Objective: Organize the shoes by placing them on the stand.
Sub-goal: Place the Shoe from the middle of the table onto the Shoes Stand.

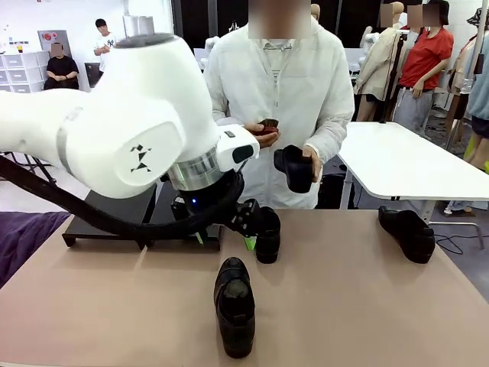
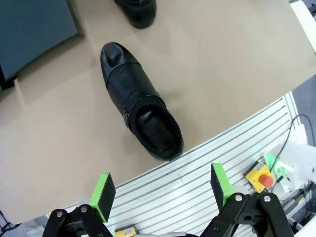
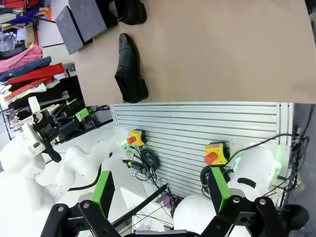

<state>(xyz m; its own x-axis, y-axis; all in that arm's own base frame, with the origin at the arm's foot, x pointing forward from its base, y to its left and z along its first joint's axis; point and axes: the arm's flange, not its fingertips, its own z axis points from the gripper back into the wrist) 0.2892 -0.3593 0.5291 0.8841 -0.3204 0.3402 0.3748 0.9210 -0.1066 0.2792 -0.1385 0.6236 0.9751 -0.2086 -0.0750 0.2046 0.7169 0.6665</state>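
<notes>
left arm [image 1: 107,115] comes in from the left, elbow bulking large on the near side. its wrist [image 1: 200,170] is bent straight down around mid-scene. left gripper [image 2: 162,190] points down, green fingers spread wide, nothing between them. right gripper [image 3: 160,190] sits high on the near side, aimed down, also wide open and empty.

No legible txt; black logo mark [image 1: 140,158] on left arm [image 1: 92,115].

Stand [image 1: 122,205] partly behind left arm [image 1: 114,115]
</notes>
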